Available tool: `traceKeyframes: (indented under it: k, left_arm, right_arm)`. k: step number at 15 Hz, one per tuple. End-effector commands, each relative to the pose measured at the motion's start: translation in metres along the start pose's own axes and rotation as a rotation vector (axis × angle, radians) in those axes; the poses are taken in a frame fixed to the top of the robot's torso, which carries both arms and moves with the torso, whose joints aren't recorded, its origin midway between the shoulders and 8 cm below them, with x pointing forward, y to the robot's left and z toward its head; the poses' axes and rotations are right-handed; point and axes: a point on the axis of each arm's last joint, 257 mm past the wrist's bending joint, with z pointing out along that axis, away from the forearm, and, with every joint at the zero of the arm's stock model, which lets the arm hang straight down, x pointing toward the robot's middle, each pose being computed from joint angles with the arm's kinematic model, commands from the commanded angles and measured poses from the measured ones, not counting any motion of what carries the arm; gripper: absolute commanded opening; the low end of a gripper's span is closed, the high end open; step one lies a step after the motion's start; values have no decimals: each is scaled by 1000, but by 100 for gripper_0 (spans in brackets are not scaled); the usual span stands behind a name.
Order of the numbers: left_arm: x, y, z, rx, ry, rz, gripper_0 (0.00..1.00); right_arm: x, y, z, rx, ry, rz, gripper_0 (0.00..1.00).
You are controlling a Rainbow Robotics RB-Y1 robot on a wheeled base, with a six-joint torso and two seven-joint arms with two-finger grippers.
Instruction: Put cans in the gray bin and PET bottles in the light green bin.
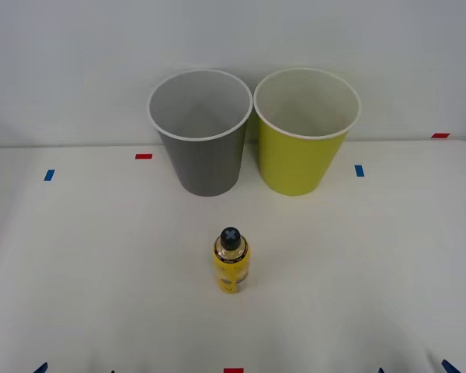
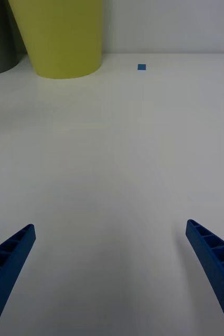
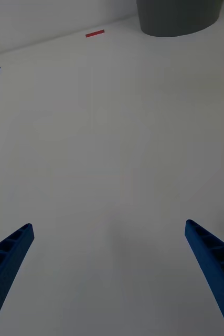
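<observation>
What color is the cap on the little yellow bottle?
Dark, with a pale cross on the cap, clearest in the front view.

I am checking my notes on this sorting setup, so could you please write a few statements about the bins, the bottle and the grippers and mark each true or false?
1. The yellow bottle stands upright on the table, in front of both bins. True.
2. The gray bin is on the robot's right of the light green bin. False: it is on the left.
3. The bottle lies inside the light green bin. False: it is on the table.
4. The left gripper and right gripper have their jaws wide open over bare table. True.
5. Both bins stand upright. True.
</observation>
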Motion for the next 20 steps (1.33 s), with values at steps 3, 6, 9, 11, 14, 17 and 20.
traceKeyframes:
  k: [3,6,9,11,14,17,20]
  left_arm:
    - [0,0,0,0,0,0,100]
    - [0,0,0,0,0,0,100]
    - [0,0,0,0,0,0,100]
    - [0,0,0,0,0,0,100]
    - [0,0,0,0,0,0,100]
    - [0,0,0,0,0,0,100]
    - [0,0,0,0,0,0,100]
  right_arm:
    - [0,0,0,0,0,0,100]
    - [0,0,0,0,0,0,100]
    - [0,0,0,0,0,0,100]
    - [0,0,0,0,0,0,100]
    - [0,0,0,0,0,0,100]
    - [0,0,0,0,0,0,100]
    - [0,0,0,0,0,0,100]
